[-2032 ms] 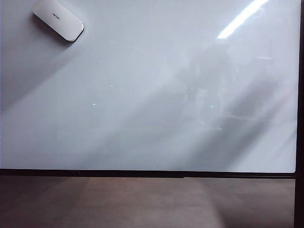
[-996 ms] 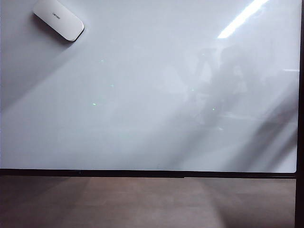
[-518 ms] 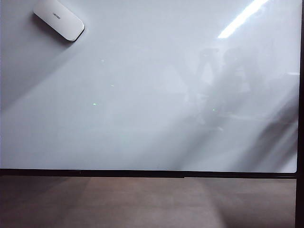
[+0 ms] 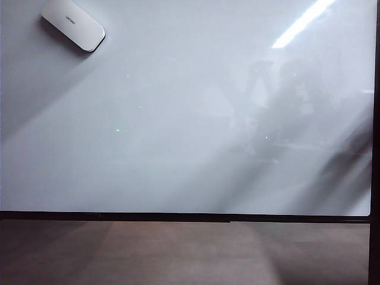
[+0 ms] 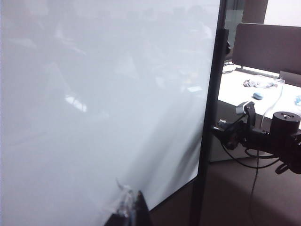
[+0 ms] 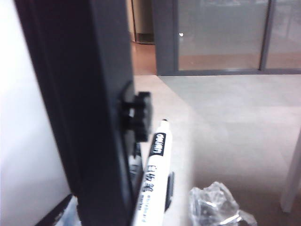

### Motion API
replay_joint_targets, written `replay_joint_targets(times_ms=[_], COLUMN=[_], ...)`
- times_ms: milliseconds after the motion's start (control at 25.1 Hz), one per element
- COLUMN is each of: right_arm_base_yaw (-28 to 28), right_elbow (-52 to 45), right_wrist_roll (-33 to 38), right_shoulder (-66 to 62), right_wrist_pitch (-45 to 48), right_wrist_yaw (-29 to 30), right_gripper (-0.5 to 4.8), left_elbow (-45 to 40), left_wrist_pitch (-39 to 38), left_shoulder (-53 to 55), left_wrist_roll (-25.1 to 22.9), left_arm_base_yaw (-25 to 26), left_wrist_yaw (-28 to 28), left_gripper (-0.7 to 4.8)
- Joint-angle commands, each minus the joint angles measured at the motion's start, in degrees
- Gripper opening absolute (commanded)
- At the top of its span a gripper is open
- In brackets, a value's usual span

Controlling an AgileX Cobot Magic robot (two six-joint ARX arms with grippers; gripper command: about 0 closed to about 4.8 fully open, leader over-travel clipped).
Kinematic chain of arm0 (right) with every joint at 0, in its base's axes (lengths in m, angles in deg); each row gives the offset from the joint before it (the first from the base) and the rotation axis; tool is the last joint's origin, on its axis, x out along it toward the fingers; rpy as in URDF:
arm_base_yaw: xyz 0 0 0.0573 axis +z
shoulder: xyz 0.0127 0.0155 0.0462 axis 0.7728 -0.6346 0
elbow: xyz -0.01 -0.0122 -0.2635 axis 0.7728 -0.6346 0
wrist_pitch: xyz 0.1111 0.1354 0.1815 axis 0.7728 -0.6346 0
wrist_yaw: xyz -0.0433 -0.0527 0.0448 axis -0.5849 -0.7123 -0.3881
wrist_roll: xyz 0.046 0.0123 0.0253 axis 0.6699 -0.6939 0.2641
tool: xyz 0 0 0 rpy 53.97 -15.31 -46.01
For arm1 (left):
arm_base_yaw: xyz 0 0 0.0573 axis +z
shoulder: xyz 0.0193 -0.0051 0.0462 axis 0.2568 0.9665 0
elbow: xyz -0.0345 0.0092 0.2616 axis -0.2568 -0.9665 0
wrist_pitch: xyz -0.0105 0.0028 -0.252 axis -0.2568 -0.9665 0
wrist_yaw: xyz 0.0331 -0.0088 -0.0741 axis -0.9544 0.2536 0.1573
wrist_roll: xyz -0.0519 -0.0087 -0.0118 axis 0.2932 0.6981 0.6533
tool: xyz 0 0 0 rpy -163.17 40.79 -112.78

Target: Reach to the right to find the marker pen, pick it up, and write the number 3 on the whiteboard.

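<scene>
Black arm (image 5: pixel 263 139), thin trailing cable (image 5: pixel 256 162).

Glossy whiteboard (image 4: pixel 190 178) carries a white eraser (image 4: pixel 73 24); brown-grey surface (image 4: pixel 178 252) below.

Exterior view square-on to whiteboard (image 4: pixel 190 148), both wrist views near its black frame (image 5: pixel 209 122)

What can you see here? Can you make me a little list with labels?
board: whiteboard, blank, no 3 yet
eraser: white eraser at the board's top left corner
pen: marker pen, off the board's right edge, beside the dark frame
right gripper: close to the pen, not holding it; its jaws are not seen
left gripper: near the board; only a wrapped tip shows
</scene>
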Motion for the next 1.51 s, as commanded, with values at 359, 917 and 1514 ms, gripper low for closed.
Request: replay_joint_targets(times_ms=[359,917,1514], right_arm_base_yaw=[0.0,0.0,0.0], right_elbow=[0.1,0.1,0.1], right_wrist_roll=[0.0,0.0,0.0], right_shoulder=[0.2,0.2,0.2], right_wrist_pitch=[-0.5,-2.3,-0.4], right_wrist_yaw=[-0.6,-1.7,-2.8], right_gripper=[2.74,2.60,2.60], left_elbow=[0.2,0.2,0.2], left_wrist_pitch=[-0.1,-0.1,-0.1], left_shoulder=[-0.1,-0.1,-0.1], left_wrist_roll=[0.0,0.0,0.0], left_arm_base_yaw=[0.0,0.0,0.0], left_wrist_yaw=[0.0,0.0,-0.1], left_gripper=[-0.05,-0.05,-0.05])
